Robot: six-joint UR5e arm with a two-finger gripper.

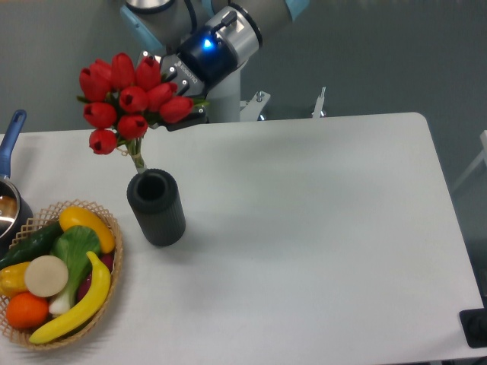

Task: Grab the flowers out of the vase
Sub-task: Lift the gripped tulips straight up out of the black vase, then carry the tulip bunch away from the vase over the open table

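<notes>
Gripper [181,97] is clamped on the flowers [128,99], its fingers mostly hidden behind the red buds. The bunch hangs out to the side of the fingers, and the stem tips trail down below them, just above the mouth of the vase [156,207]; from this angle, I cannot tell if they have fully cleared the rim. Gripping high, close under the heads, probably keeps the stems together for a straight upward pull. Vase stands upright below the fingers.
</notes>
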